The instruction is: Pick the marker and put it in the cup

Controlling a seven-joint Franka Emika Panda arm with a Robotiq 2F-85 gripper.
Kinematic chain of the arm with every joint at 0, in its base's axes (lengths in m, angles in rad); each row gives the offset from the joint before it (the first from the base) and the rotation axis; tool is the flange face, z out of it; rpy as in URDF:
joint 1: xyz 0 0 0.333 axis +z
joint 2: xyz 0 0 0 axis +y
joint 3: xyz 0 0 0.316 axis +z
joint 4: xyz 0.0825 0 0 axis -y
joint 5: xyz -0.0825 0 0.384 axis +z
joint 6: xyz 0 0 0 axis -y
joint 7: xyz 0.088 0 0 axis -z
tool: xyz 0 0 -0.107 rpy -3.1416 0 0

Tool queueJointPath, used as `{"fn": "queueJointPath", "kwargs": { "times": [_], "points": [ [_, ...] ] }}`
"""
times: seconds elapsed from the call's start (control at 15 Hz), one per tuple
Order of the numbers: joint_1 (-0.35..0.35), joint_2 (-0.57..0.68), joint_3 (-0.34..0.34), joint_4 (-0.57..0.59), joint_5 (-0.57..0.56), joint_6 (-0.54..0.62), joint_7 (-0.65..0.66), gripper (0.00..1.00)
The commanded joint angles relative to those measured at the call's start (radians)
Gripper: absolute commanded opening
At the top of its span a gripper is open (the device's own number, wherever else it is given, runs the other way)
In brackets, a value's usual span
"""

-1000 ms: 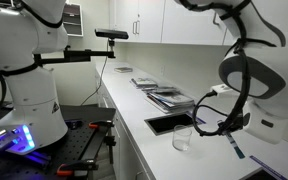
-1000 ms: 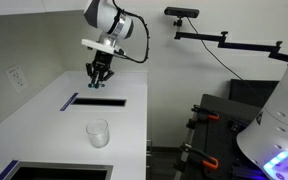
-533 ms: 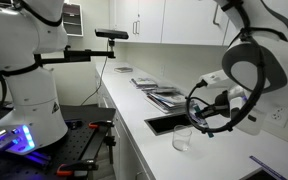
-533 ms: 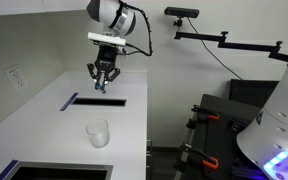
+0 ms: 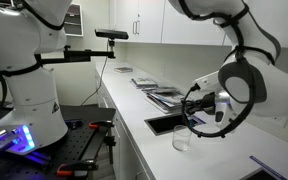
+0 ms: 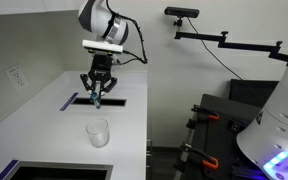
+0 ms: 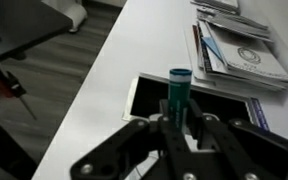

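Note:
My gripper (image 6: 95,92) is shut on the teal-green marker (image 6: 96,98) and holds it upright above the white counter. In the wrist view the marker (image 7: 177,93) stands up between the two fingers of the gripper (image 7: 179,125). The clear cup (image 6: 98,132) stands upright on the counter, a little in front of and below the gripper. In an exterior view the gripper (image 5: 191,110) hangs just above and beside the cup (image 5: 182,138). The marker is hard to make out there.
A black rectangular patch (image 6: 106,101) lies on the counter under the gripper, with a dark bluish strip (image 6: 68,101) beside it. A stack of magazines (image 5: 169,97) lies farther along. Another black rectangular patch is at the near end. The counter edge (image 6: 144,120) drops off on one side.
The gripper has carried the marker along the counter from the far end toward the cup and has risen a little; the cup has not moved.

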Motion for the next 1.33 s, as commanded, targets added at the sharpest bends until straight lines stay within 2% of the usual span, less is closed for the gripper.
{"fn": "queueJointPath", "kwargs": {
  "times": [0.0,0.53,0.6,0.67,0.8,1.13,1.2,1.27],
  "points": [
    [0.025,0.095,-0.02,0.093,0.041,-0.085,-0.005,0.05],
    [0.043,0.249,-0.018,0.227,0.079,-0.132,0.008,0.05],
    [0.043,0.26,-0.019,0.24,0.074,-0.146,0.016,0.11],
    [0.046,0.262,-0.022,0.244,0.067,-0.15,0.018,0.46],
    [0.056,0.246,-0.034,0.233,0.061,-0.13,0.018,0.52],
    [0.081,0.122,-0.081,0.16,0.013,-0.072,-0.008,0.92],
    [0.088,0.099,-0.091,0.153,-0.002,-0.062,-0.007,0.98],
    [0.097,0.066,-0.102,0.138,-0.023,-0.042,-0.012,1.0]
  ]
}}
